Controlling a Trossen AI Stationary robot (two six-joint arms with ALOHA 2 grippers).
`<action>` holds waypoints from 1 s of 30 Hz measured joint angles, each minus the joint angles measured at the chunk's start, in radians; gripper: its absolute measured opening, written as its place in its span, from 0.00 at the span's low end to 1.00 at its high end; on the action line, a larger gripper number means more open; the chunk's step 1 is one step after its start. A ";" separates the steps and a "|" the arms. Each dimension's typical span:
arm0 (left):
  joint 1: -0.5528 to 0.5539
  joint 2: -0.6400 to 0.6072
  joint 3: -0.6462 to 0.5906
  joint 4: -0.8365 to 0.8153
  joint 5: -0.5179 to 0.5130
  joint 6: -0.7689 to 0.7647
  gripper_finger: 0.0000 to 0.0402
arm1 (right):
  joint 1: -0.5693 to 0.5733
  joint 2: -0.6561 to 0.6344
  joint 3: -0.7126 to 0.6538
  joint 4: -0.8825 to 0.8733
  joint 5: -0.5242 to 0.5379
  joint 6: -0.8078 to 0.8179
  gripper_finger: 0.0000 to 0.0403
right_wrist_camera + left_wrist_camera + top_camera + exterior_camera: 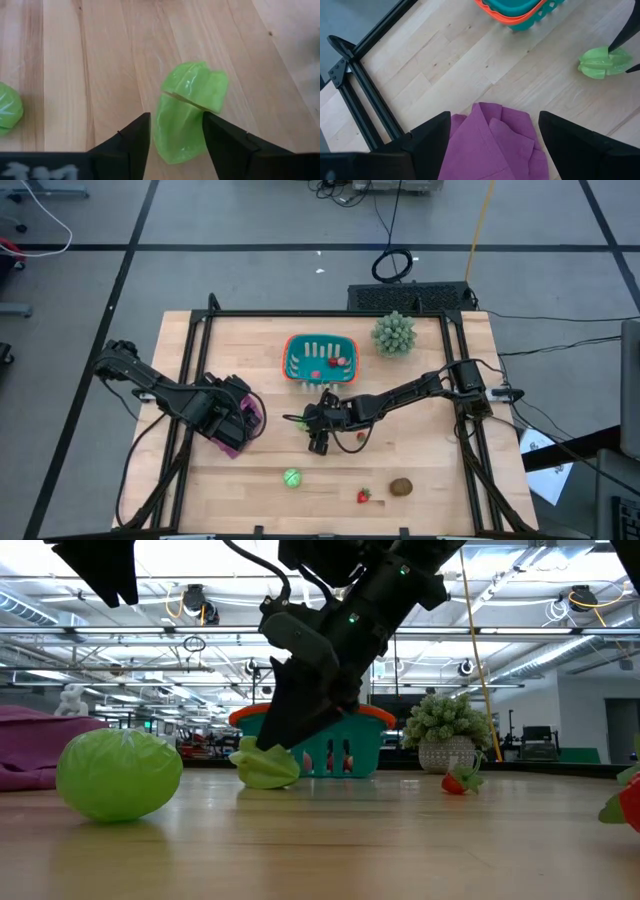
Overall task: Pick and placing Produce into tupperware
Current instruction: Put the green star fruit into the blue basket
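Observation:
The teal basket [300, 360] with an orange rim stands at the table's far middle and holds small red pieces [340, 362]. My right gripper [318, 442] is just in front of it, closing on a green ridged piece [192, 95], which also shows in the low view [265, 765]. My left gripper [235, 420] is open over the purple cloth [490, 140] at the left. A green ball [291, 478], a strawberry [363, 496] and a brown kiwi [401, 487] lie near the front edge. Another strawberry [360, 435] lies beside the right gripper. My right gripper has the green ridged piece between its two fingers, one on each long side near the piece's nearer end [162, 127]. The fingers slant down from the table's right and lie along the piece. The piece is at the tabletop; I cannot tell whether it is lifted clear.
A spiky pale-green plant ball [394, 333] stands at the far right of the table. A black frame [190, 380] runs along the table's left, right and far sides. The green ridged piece and a strawberry lie between the basket and the front row of pieces.

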 joint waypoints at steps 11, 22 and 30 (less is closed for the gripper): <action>-0.009 0.000 0.000 0.000 0.000 0.000 0.77 | 0.000 0.000 0.000 0.000 0.000 -0.002 0.31; -0.054 0.000 0.000 0.003 0.000 -0.029 0.77 | 0.002 0.000 0.000 -0.010 0.000 0.003 0.22; -0.057 0.000 0.000 0.003 0.000 -0.043 0.77 | 0.002 0.001 0.000 -0.027 0.000 0.006 0.12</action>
